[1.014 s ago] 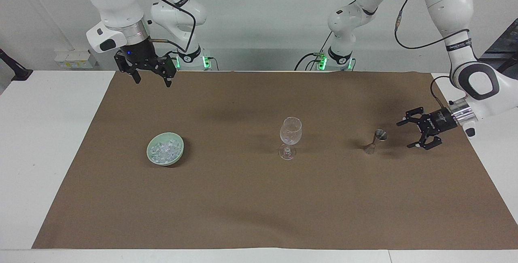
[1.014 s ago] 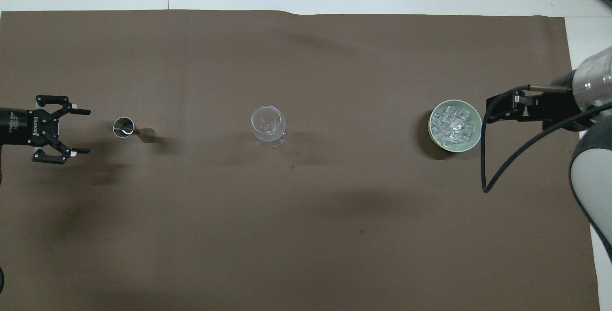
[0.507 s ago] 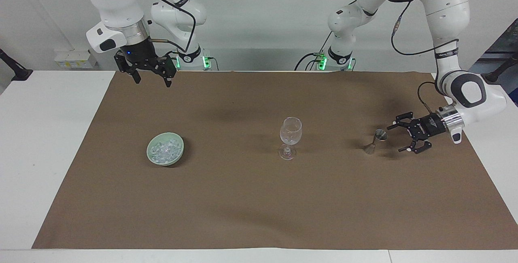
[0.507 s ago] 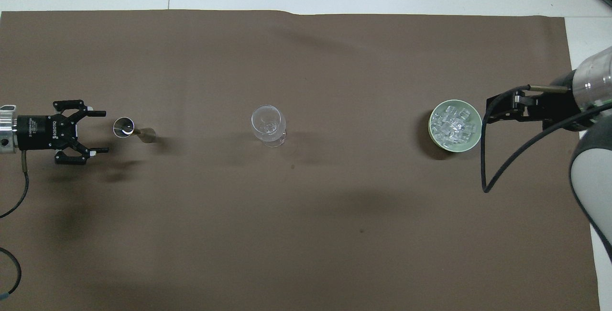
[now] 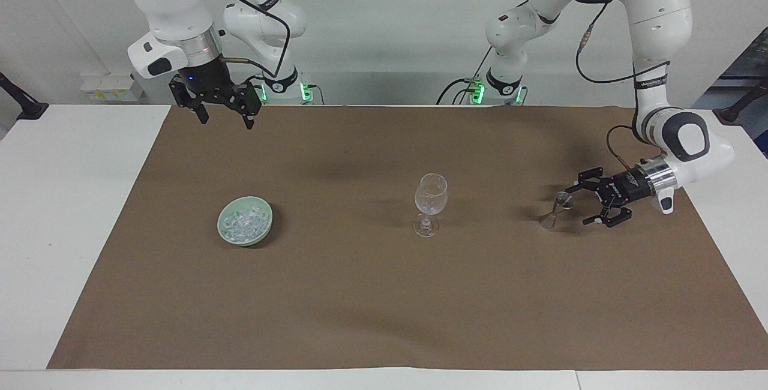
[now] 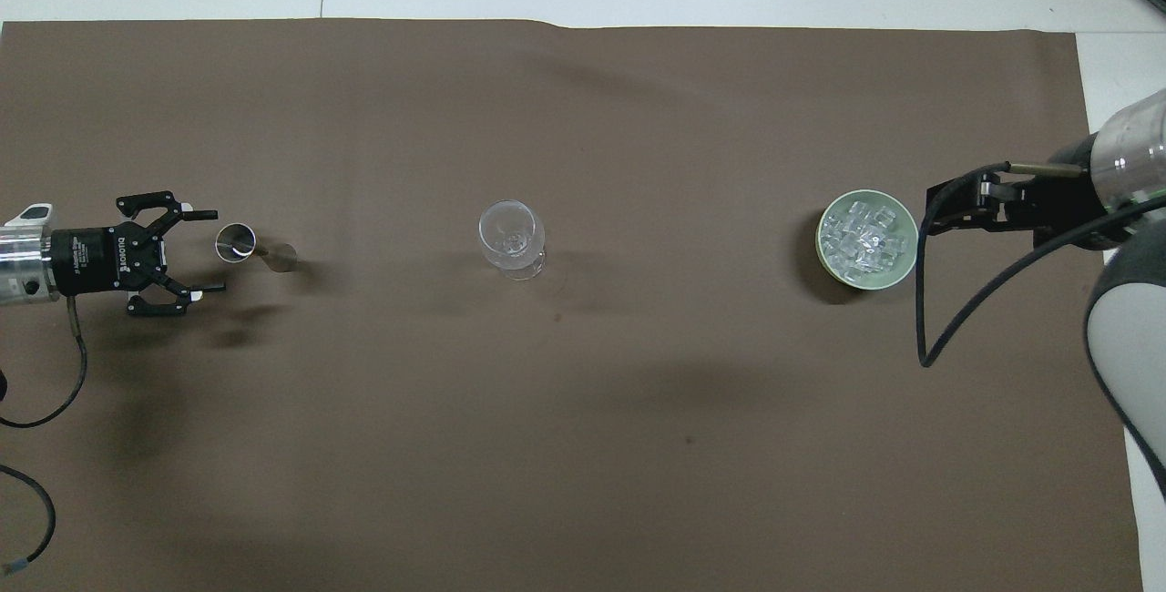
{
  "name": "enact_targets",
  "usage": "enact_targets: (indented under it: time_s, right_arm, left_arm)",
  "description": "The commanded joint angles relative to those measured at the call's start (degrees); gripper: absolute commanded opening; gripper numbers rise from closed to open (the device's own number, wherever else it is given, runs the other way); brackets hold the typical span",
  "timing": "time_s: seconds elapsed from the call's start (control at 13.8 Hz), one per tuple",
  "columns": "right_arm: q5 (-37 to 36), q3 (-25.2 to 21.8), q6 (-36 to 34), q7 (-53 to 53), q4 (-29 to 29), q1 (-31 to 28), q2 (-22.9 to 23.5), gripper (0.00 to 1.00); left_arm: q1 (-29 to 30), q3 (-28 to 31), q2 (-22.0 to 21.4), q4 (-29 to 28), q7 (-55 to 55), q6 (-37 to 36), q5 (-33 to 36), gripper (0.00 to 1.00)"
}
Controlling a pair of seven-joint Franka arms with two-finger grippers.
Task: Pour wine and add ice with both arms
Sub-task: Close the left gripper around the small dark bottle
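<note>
The ice (image 5: 243, 219) is a heap of clear chunks in a pale green bowl (image 5: 255, 240), also in the overhead view (image 6: 865, 237). A clear stemmed wine glass (image 5: 431, 195) stands mid-table (image 6: 511, 235). A small metal jigger (image 5: 557, 209) stands toward the left arm's end (image 6: 239, 241). My left gripper (image 5: 577, 205) lies level and low, open, its fingertips just short of the jigger's upper cup. My right gripper (image 5: 227, 121) is open, empty, raised, and waits over the mat beside the bowl.
A brown mat (image 5: 384, 294) covers most of the white table. In the overhead view the right arm's wrist and black cable (image 6: 925, 319) hang beside the bowl. No bottle shows.
My left gripper has moved in along the mat toward the jigger, still open, until its fingertips are just short of the upper cup. The right arm, bowl and glass have not moved.
</note>
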Motion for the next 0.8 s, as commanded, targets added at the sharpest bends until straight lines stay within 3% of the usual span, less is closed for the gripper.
enact_targets:
  time_s: [0.0,0.72]
  right_arm:
    - [1.34,0.76,1.07,-1.44,-1.09,-1.43,-0.82,1.0]
    - [1.34,0.76,1.07,-1.44,-1.09,-1.43,-0.83,1.0]
  left_arm:
    - [-0.13,-0.05,-1.09,-2.53,1.77,0.43,-2.17,1.0]
    - [-1.36,-0.76,-1.79,-6.65,4.93,4.47,-6.92,1.0]
